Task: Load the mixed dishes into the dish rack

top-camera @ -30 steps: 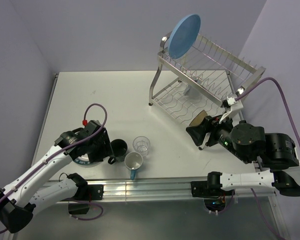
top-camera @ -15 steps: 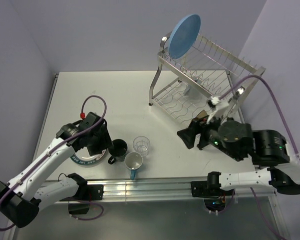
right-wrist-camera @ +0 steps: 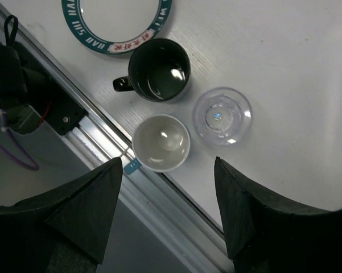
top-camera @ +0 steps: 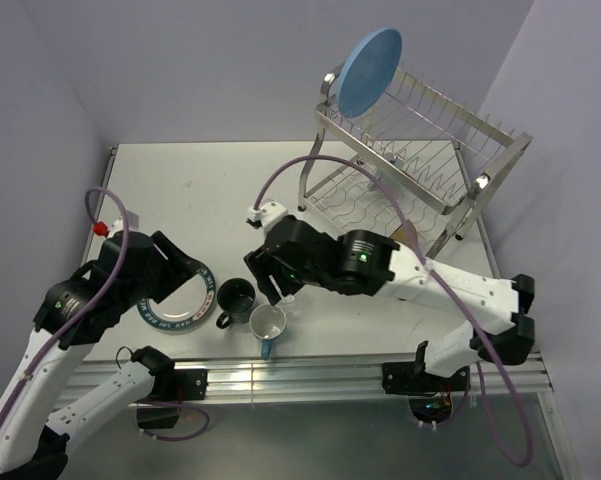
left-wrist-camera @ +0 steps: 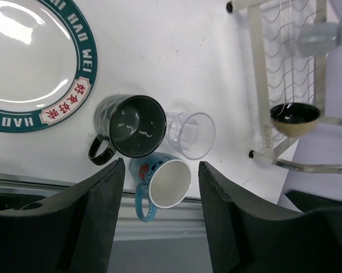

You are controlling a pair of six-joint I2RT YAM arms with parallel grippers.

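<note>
From above, the dish rack [top-camera: 450, 160] stands at the far right of the table [top-camera: 210, 190]. The light-blue plate [top-camera: 370, 72] stands on edge at the left end of its upper tier, so that piece is loaded. Near the front edge lie the lettered plate [top-camera: 185, 300], the dark mug [top-camera: 236, 298] and the white-and-blue mug [top-camera: 267, 325], none of them racked.

In the left wrist view, the left gripper [left-wrist-camera: 161, 165] is spread wide and empty, high over the mugs. The clear glass [left-wrist-camera: 190, 135] stands close to the dark mug. On the rack's lower tier sit the light-blue cup [left-wrist-camera: 318, 37] and, at its near corner, the black bowl [left-wrist-camera: 295, 114].

In the right wrist view, the right gripper [right-wrist-camera: 168, 162] is also wide apart and holds nothing. It hangs above the two mugs and the glass, with the plate's teal rim at the top.

By my reckoning three dishes are in and four remain: plate, two mugs and glass.
</note>
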